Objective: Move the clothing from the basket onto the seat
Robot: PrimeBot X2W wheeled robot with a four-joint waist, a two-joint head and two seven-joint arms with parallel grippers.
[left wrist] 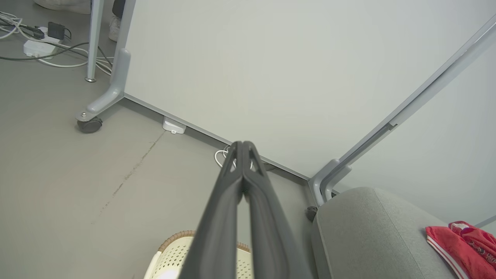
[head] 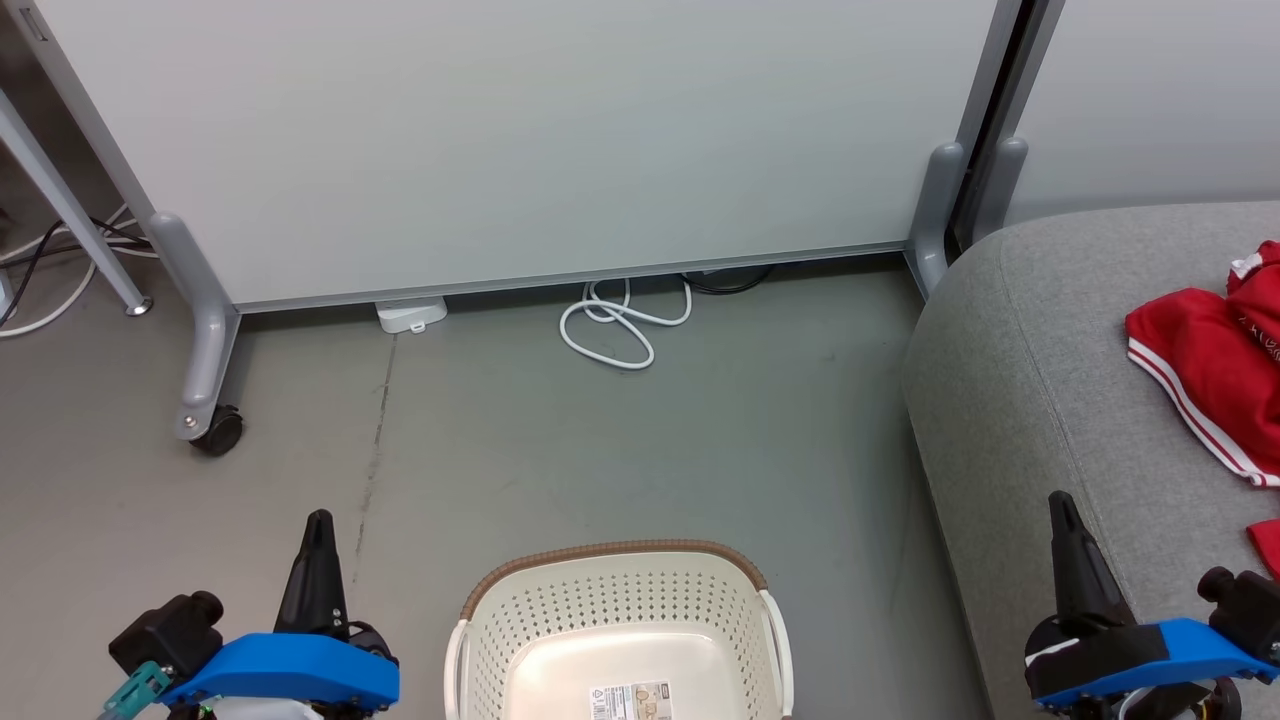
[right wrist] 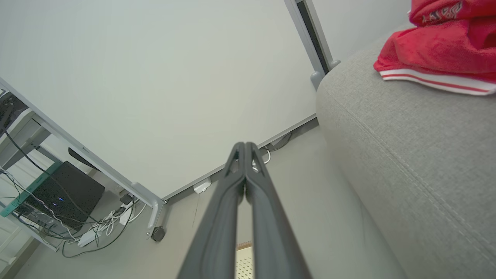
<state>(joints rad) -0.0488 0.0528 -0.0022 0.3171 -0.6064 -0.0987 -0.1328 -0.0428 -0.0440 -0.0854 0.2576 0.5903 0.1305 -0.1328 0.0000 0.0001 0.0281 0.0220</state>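
Note:
The cream basket (head: 620, 600) with its brown rim stands on the floor at the bottom centre, with nothing red inside and a label sticker on its bottom. Red clothing (head: 1215, 365) with white stripes lies on the grey seat (head: 1030, 380) at the right; another red piece (head: 1266, 545) peeks in at the right edge. My left gripper (head: 318, 520) is shut with nothing in it, left of the basket. My right gripper (head: 1062, 505) is shut and holds nothing, above the seat's front part. The clothing (right wrist: 438, 50) and the seat (right wrist: 418, 155) fill the right of the right wrist view; the clothing (left wrist: 465, 244) also lies at the lower right of the left wrist view.
A pale partition panel (head: 520, 140) on grey wheeled legs (head: 205, 350) stands behind the basket. A coiled white cable (head: 615, 325) lies at its foot. More cables and a power strip (left wrist: 38, 46) lie at the far left. Bare grey floor (head: 650, 450) separates the basket from the panel.

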